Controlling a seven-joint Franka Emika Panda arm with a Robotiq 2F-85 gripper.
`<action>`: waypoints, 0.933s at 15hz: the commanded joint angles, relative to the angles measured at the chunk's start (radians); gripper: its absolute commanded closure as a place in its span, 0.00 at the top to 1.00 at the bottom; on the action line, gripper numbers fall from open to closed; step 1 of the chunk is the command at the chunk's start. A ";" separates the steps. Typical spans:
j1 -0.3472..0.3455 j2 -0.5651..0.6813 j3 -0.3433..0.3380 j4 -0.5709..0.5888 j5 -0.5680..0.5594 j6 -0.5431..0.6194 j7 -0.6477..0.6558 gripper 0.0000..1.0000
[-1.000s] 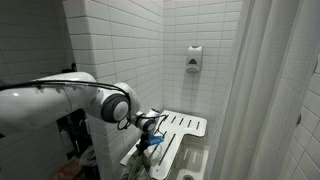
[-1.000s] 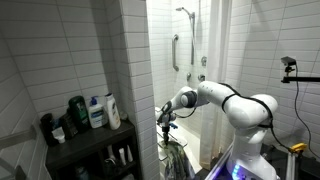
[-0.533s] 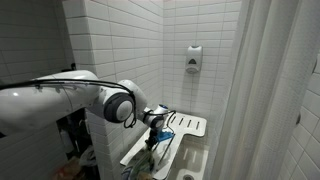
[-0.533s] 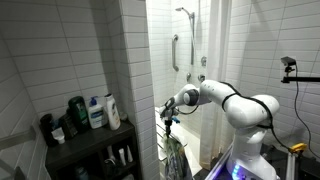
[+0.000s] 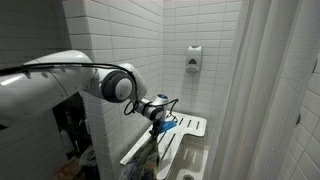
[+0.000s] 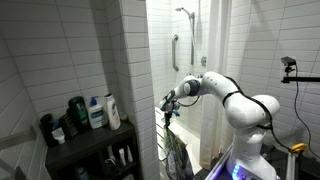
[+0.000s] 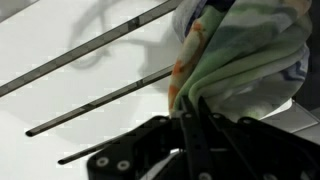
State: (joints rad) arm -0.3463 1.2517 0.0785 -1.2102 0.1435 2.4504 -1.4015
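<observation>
Gripper: the gripper [image 5: 160, 119] hangs above the near edge of the white slatted surface [image 5: 192, 125]. The arm reaches in past the tiled wall corner.
Fingers: in the wrist view the fingers [image 7: 192, 130] are pressed together on a bunched fold of the cloth, with no gap showing between them.
Cloth: the patterned cloth [image 5: 156, 152], green, blue and orange, hangs from the fingers in a long drape. It falls past the near edge of the surface and does not lie on the slats.
Step in hand (judgement): lifting the cloth clear of the surface.
How to do it well (judgement): the pinch takes only a small fold, so the grip needs to be firm. The lift should be slow and straight up, so the drape neither swings nor drags its hem along the near edge or into the slots [image 7: 100, 45].
Risk (judgement): the fold could slip out if the hem catches.
Hard to make out: the lower end of the cloth is cut off by the bottom of the picture in both exterior views. I cannot tell whether it touches the surface edge.
Cut off: the wrist view shows only the cloth's top.
Surroundings: a soap dispenser [image 5: 193, 58] is on the wall above the far edge, and bottles [image 6: 98, 112] stand on a shelf well apart.
</observation>
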 commanded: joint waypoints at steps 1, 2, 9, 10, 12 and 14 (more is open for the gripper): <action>-0.006 -0.190 -0.005 -0.247 0.014 0.197 -0.003 0.02; -0.009 -0.221 -0.002 -0.297 0.014 0.260 -0.016 0.02; -0.032 -0.133 0.022 -0.217 -0.048 0.214 0.017 0.07; -0.033 -0.130 0.022 -0.215 -0.048 0.213 0.017 0.07; -0.033 -0.128 0.023 -0.213 -0.048 0.213 0.017 0.02; -0.053 -0.154 0.035 -0.234 -0.067 0.218 -0.030 0.02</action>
State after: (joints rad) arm -0.3670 1.1231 0.0872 -1.4279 0.1159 2.6636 -1.4019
